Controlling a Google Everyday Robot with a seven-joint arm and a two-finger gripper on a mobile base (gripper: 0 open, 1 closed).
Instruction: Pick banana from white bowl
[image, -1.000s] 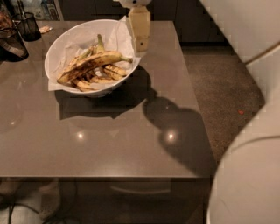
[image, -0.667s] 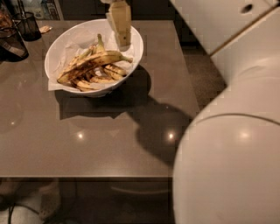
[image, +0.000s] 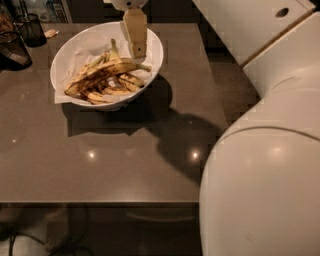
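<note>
Camera view, the only feed I have.

Gripper (image: 137, 53) hangs down from the top edge of the frame, over the back-right part of the white bowl (image: 56, 64). It reads as one tan slab seen edge-on, so I can't tell whether it is open or closed. Its lower end sits just above and behind the stem tip of the banana (image: 102, 75). I see a small gap between them, but can't confirm contact either way from this angle.

The banana lies inside the white bowl, on top of the pile. It runs diagonally from the lower-left rim up to the right, with the stem tip pointing toward the right rim. It is yellow with heavy brown-black streaks, and whole.

Shorter browned banana pieces (image: 119, 89) lie under and in front of it, touching it. One more piece (image: 114, 50) sticks up behind it, just left of the gripper.

Crumpled white paper (image: 76, 56) lines the bowl. One corner pokes out over the left rim onto the desk (image: 100, 175).

The bowl sits on the far-left part of the desk and throws a dark shadow (image: 182, 142) to the front and right.

A dark wire cup (image: 31, 29) stands at the far-left corner, well apart from the bowl. A second dark container (image: 12, 50) is at the left edge, near the cup; I can't make out what it is.

The white robot body (image: 265, 195) fills the lower right of the frame. The arm (image: 250, 25) crosses the upper right.
</note>
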